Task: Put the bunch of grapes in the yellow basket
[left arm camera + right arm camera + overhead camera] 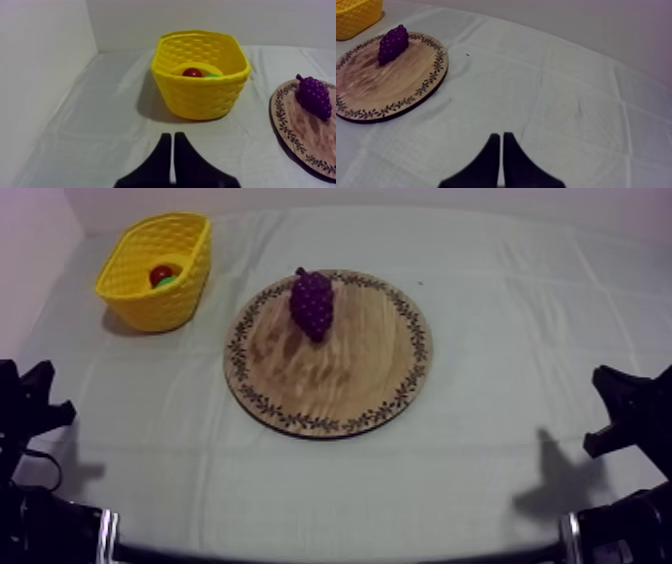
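Purple grapes [312,303], apparently lying, on wooden board [335,393]

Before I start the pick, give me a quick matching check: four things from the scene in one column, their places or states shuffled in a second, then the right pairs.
Column one
1. bunch of grapes
2. small red fruit
3. left gripper
4. wooden board

Column two
A. inside the yellow basket
B. flat on the cloth, mid-table
C. fingers together, holding nothing
D. on the wooden board, toward its far side

Pairs: 1-D, 2-A, 3-C, 4-B
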